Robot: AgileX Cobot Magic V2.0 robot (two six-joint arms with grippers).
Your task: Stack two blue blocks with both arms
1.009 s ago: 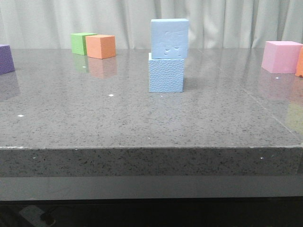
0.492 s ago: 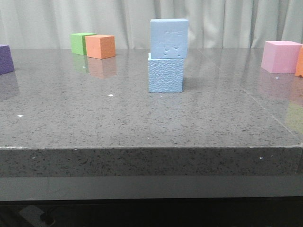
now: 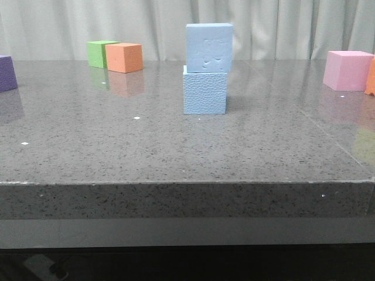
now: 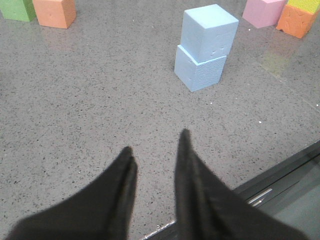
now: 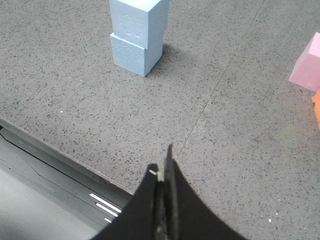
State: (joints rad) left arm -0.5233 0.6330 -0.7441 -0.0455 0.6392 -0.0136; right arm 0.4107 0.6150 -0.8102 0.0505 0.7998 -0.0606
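Your stock at this moment, operator:

- Upper blue block (image 3: 209, 47) sat on lower blue block (image 3: 205, 89), slightly offset, mid-table (image 3: 176, 152), well back from the near edge.
- Left gripper (image 4: 156, 150): fingers parted, empty, over the near edge; you saw only dark tips, the body cut off.
- Right gripper (image 5: 163, 165): fingers pressed together, holding nothing, by the near edge.
- Green cube (image 3: 101, 53), partly hidden behind orange cube (image 3: 124, 57), far left.
- Purple cube (image 3: 6, 73), cropped at the left edge.
- Pink cube (image 3: 348, 70), far right; beside it an orange piece (image 3: 371, 79), mostly cut off.
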